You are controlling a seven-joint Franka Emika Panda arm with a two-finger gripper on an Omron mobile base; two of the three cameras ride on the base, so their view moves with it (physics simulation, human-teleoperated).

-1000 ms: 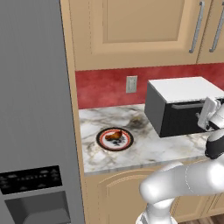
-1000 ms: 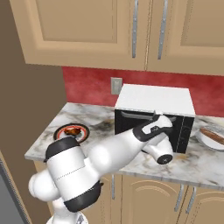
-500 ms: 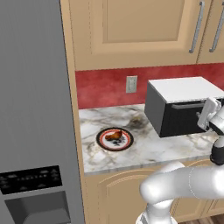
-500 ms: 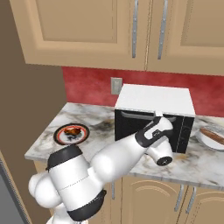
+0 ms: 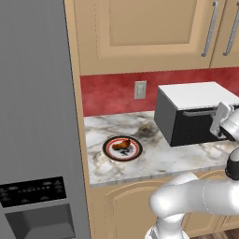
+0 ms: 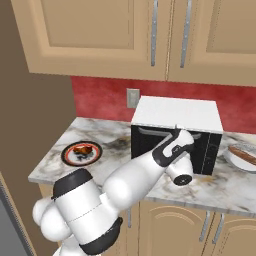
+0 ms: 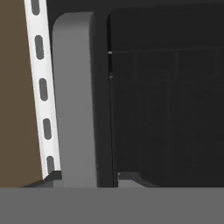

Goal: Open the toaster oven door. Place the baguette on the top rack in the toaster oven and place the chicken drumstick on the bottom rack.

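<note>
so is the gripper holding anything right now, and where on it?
The gripper straddles the grey bar handle of the black toaster oven door, a fingertip on each side; whether it is clamped cannot be told.

The black toaster oven (image 5: 196, 114) sits against the counter's back edge, its door (image 6: 172, 145) shut; the chicken drumstick (image 5: 122, 145) lies near the counter's left edge; the baguette (image 6: 244, 156) lies by its right edge.

No words, labels, brands or numbers can be read anywhere in these views.
</note>
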